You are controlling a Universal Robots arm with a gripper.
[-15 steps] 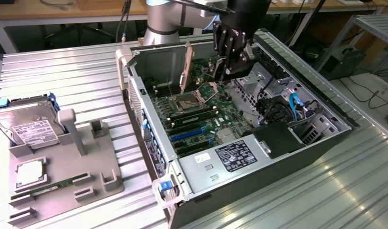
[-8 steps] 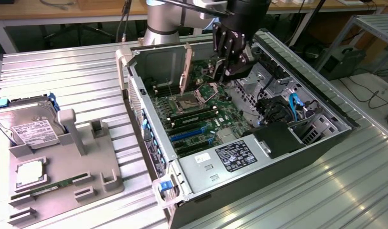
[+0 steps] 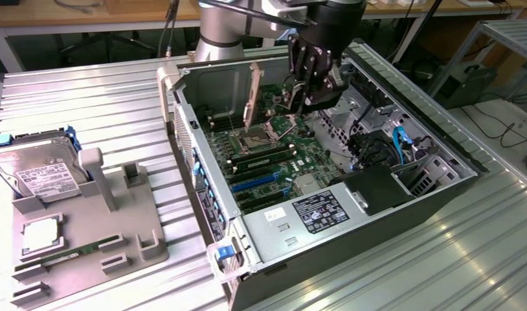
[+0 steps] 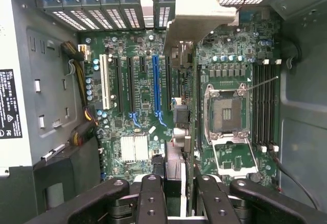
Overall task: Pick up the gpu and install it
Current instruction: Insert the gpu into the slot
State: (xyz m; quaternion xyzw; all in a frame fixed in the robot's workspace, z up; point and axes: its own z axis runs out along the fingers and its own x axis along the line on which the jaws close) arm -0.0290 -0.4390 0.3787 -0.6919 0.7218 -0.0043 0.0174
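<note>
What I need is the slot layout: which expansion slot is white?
The end slot beside the power cables; the others are black, except one long blue slot.

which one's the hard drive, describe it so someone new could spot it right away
Find the open computer case, then the grey holder at the exterior view's left of it. The hard drive leans at the holder's end farthest from the camera. It is the boxy silver block with a white label, unlike the small square chip and thin green memory stick lying flat nearer the camera.
</note>
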